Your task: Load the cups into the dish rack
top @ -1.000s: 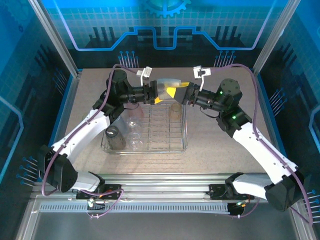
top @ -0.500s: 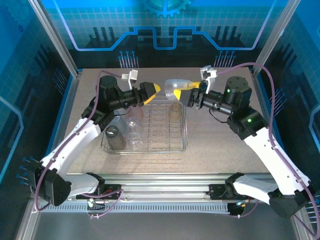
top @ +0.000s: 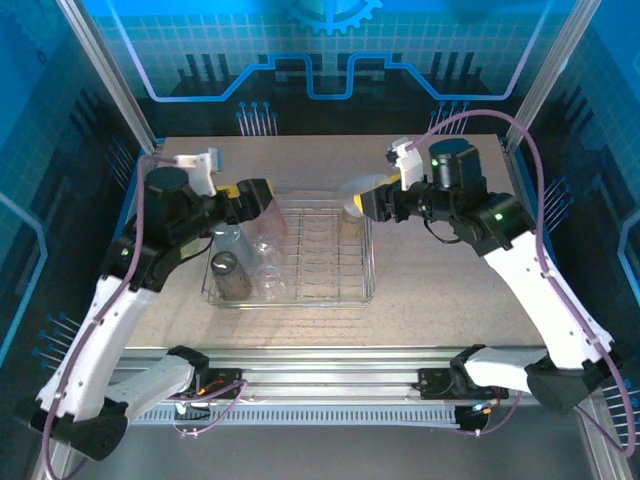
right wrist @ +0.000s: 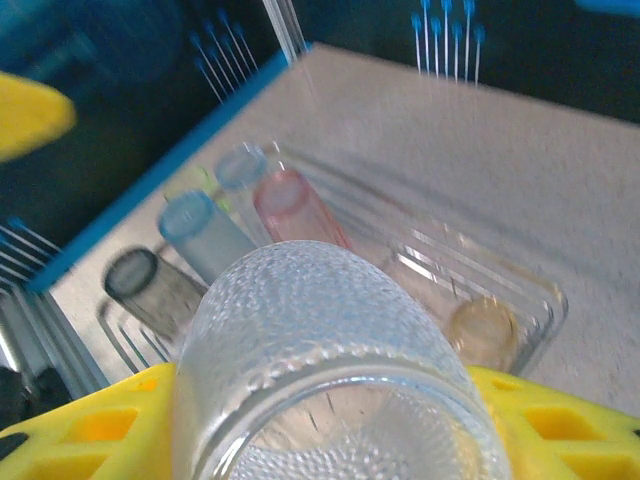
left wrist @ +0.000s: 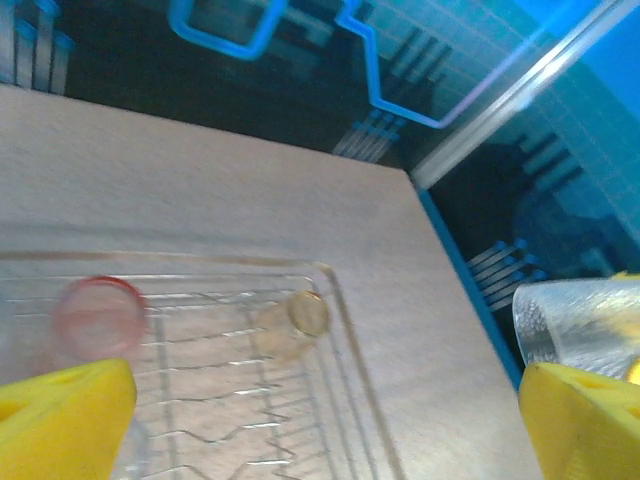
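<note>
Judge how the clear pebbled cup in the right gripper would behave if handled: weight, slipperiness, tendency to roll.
The clear cup is probably light: it looks thin-walled, translucent and empty. Its pebbled surface likely helps it resist slipping in the right gripper. Being round, it may well roll if laid sideways on the table.

Left wrist view: left gripper fingertips cut off at lower edge. At right edge, clear cup cropped, one end out of frame. Blurred: pink cup and amber cup; dish rack wires faint, near part cropped. Right wrist view: motion blur throughout; clear cup's near end cropped at bottom edge, right gripper fingers visible on either side of it. Top view: clear cup largely masked by right gripper; cups in rack overlapped and too small to count; several tints impossible to tell.
</note>
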You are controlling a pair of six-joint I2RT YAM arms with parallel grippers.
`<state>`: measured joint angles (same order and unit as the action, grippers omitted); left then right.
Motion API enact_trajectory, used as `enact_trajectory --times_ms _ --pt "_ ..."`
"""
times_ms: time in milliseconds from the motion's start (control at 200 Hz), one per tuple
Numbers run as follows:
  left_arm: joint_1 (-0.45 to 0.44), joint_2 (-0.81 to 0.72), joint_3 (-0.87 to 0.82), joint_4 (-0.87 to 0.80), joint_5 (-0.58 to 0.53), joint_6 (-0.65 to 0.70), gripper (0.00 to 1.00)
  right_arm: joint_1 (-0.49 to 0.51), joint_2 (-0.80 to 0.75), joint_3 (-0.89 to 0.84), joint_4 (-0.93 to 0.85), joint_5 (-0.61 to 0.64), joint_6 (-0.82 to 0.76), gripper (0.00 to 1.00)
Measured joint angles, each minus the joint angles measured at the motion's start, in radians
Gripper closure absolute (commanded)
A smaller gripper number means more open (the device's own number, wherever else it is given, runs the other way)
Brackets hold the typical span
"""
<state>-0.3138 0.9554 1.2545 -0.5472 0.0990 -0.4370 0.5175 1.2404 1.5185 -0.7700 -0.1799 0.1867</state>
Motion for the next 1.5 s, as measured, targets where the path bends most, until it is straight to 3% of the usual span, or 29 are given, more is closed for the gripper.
enact_trajectory --times_ms 260,630,1016,1501 --pt "0.005 -0.134 -0.067 -0.027 -0.205 0.118 0.00 0.082 0.175 0.018 -0.130 0.118 -0.078 0.64" --pt "0.006 -0.162 -0.109 -0.055 -0.272 0.186 0.01 0.124 0.446 0.071 -0.201 0.284 -0.227 0.68" --pt "0.006 -0.171 -0.134 -0.062 -0.299 0.207 0.01 0.143 0.478 -0.009 -0.106 0.345 -0.300 0.66" --pt "0.010 -0.171 -0.133 -0.104 -0.410 0.234 0.01 0.143 0.517 -0.146 0.085 0.410 -0.312 0.65"
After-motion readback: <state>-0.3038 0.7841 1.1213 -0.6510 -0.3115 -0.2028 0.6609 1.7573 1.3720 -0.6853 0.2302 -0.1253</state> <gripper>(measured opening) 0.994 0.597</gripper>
